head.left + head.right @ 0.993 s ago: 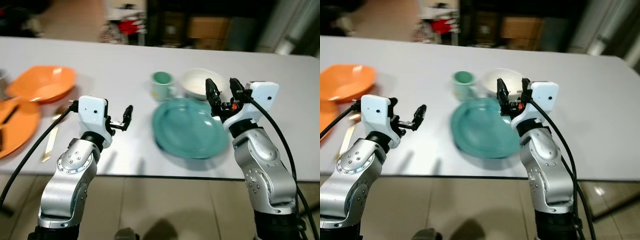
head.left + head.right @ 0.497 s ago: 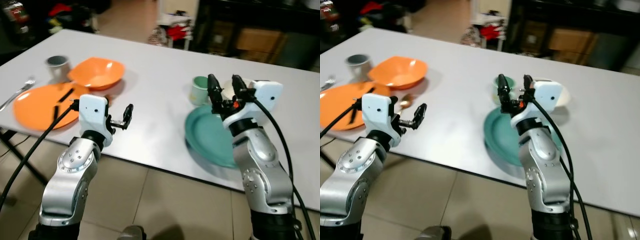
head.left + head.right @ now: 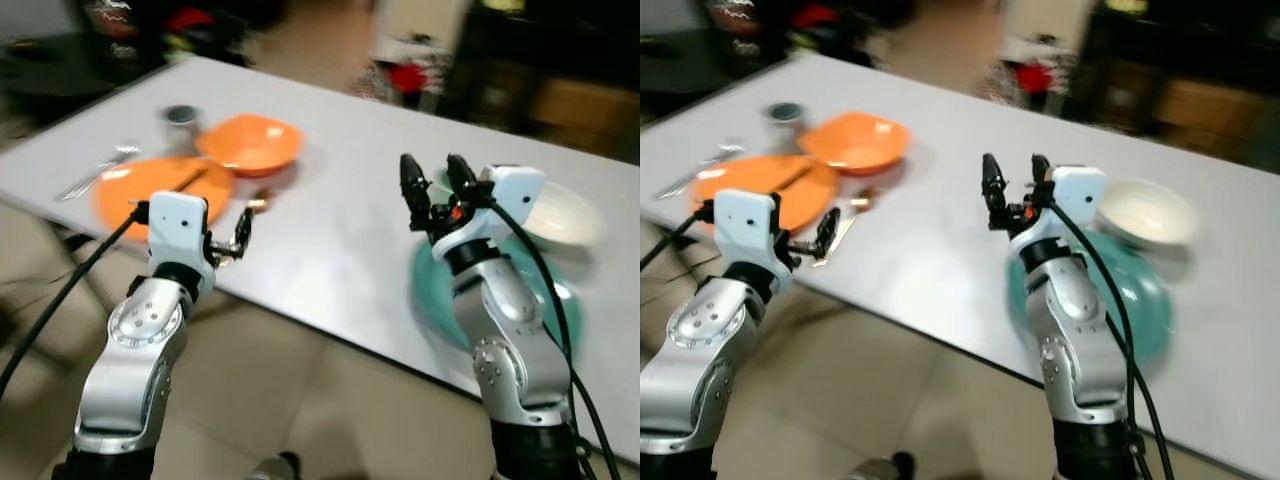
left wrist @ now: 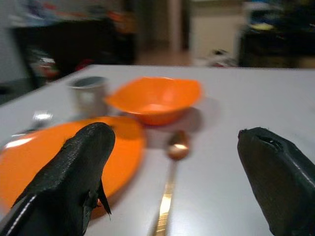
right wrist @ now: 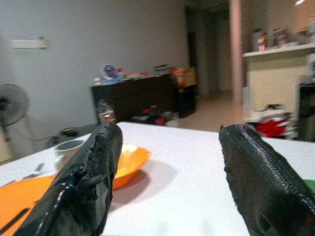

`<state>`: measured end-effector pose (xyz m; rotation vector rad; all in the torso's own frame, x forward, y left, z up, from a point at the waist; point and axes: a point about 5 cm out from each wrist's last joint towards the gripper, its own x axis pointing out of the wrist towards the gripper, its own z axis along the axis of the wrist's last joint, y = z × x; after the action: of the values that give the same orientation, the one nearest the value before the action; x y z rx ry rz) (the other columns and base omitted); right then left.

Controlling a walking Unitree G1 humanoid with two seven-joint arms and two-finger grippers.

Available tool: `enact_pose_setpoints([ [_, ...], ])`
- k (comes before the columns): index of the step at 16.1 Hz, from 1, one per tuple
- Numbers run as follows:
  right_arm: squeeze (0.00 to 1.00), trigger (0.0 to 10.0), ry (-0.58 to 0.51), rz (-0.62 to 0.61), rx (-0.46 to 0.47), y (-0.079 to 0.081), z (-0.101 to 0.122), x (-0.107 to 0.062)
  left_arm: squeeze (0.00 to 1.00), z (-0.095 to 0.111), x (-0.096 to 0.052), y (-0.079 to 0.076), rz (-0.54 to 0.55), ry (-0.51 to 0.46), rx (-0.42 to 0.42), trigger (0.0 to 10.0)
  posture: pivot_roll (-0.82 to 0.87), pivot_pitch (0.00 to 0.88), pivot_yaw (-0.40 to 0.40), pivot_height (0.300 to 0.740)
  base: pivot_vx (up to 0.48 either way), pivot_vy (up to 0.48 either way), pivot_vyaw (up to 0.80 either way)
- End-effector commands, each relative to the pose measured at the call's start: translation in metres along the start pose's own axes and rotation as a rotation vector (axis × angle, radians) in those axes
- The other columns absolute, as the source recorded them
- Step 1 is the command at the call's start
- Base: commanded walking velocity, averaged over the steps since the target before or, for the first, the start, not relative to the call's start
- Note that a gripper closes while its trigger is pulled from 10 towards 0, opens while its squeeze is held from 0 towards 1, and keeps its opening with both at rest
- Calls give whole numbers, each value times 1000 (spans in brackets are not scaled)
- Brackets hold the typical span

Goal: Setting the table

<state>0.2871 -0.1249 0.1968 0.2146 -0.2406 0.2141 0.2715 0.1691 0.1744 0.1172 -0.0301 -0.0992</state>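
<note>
We see the gold spoon (image 4: 170, 189) lying flat on the desk (image 3: 330, 220), long axis running from near edge toward the orange bowl (image 3: 250, 145), bowl-end pointing at that bowl, handle toward the robot; it sits just beside the orange plate (image 3: 160, 190), on its right. A dark utensil lies across that plate, a gray cup (image 3: 182, 116) stands behind it, a fork (image 3: 95, 175) to its left. Left end effector (image 3: 240, 232) hovers at the near edge, fingers (image 4: 83, 162) wide apart, holding nothing. Right end effector (image 3: 432, 182) is raised over the desk, also wide open & empty, near the teal plate (image 3: 545, 310) and white bowl (image 3: 560, 212). Vs. 0.5 s ago the view has swung left: orange set now nearer centre, teal plate pushed to the right, more blur; both arms keep the same pose.
</note>
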Motion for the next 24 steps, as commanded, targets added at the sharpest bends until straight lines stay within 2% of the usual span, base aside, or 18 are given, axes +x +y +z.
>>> enact_pose_setpoints([
  [1, 0, 10000, 4, -26, -5, -4, -2, -1, 0, 3, 1, 6, 70, -38, -9, 10000, 152, 0, -43, 740, 0, 0, 800],
  [3, 0, 10000, -21, -25, 27, -4, -2, -1, 0, 9, 1, 6, 72, -75, -67, 10000, 151, 0, -45, 740, 0, 0, 800],
  [4, 0, 10000, -22, -25, 26, -4, -2, -1, 0, 9, 1, 6, 68, -75, -68, 10000, 151, 0, -46, 740, 0, 0, 800],
  [6, 0, 10000, -53, -47, -32, -7, -1, -2, 0, 9, -1, 7, 84, -79, -45, 10000, 149, 0, -43, 740, 0, 0, 800],
  [7, 0, 10000, -52, -61, -39, -7, -1, -2, 0, 6, -1, 10, 133, -49, 39, 10000, 148, 0, -39, 740, 0, 0, 800],
  [8, 0, 10000, -41, -60, -4, -7, 0, -2, 0, 4, -1, 12, 138, -34, 55, 10000, 146, 0, -33, 740, 0, 0, 800],
  [10, 0, 10000, -52, -34, -1, -4, 3, -2, 0, 4, -3, 15, 117, -46, 98, 10000, 143, 0, -28, 740, 0, 0, 800],
  [11, 0, 10000, -53, -34, -14, -4, 2, -2, 0, 3, -4, 16, 100, -34, 82, 10000, 141, 0, -25, 740, 0, 0, 800],
  [13, 0, 10000, 31, -66, -17, -9, -11, -11, 0, -3, -10, 15, 57, 14, 47, 10000, 151, 0, -15, 740, 0, 0, 800],
  [15, 0, 10000, 89, -28, 2, -6, -21, -15, 0, -4, -11, 13, 55, 17, 70, 10000, 156, 0, -15, 740, 0, 0, 800],
  [19, 0, 10000, 142, -11, 72, -2, -30, -20, 0, -4, -13, 10, 21, 13, 84, 10000, 160, 0, -19, 740, 0, 0, 800],
  [24, 0, 10000, 168, -60, 66, -12, -34, -27, 0, -8, -7, 4, -7, 34, 74, 10000, 130, 0, 29, 740, 0, 0, 800],
])
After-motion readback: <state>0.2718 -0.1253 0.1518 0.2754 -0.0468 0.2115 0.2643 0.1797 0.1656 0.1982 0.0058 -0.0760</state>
